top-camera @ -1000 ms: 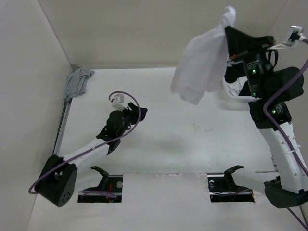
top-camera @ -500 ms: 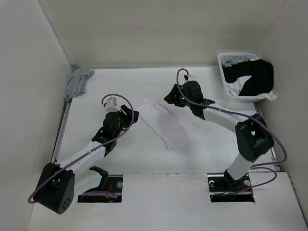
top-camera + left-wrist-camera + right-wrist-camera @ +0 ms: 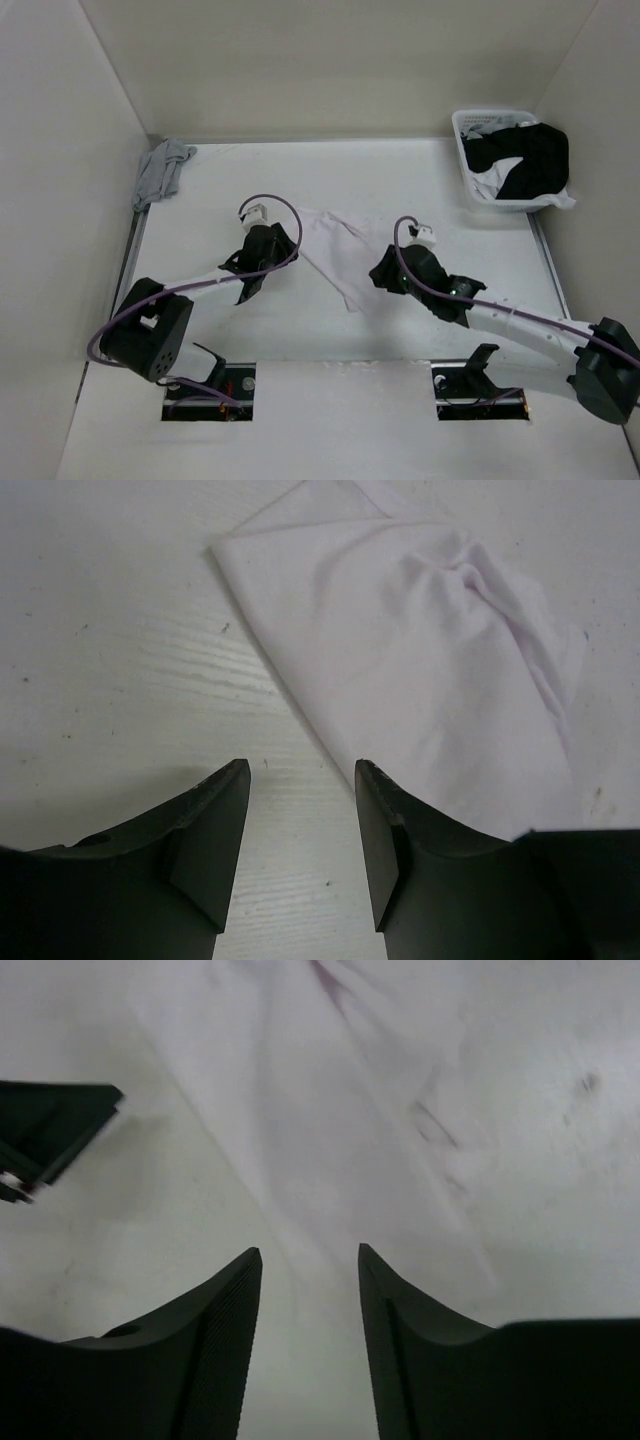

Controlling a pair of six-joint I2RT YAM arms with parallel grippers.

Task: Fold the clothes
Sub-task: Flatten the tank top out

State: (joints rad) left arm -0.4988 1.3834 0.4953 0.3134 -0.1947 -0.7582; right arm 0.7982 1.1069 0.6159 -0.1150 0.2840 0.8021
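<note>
The clothes, a thin white top, lie crumpled flat in the middle of the table, a long strip running from upper left to lower right. They also fill the upper right of the left wrist view and the middle of the right wrist view. My left gripper is open just off the top's left edge, over bare table. At the top's lower right end, my right gripper is open and low over the cloth, holding nothing.
A white basket with black garments stands at the back right. A grey cloth lies bunched in the back left corner. White walls close in on the table's left, back and right sides.
A second ago the right gripper held the white top high in the air. It has since laid it on the table, let go and come down low over it. The left gripper moved closer to the top.
</note>
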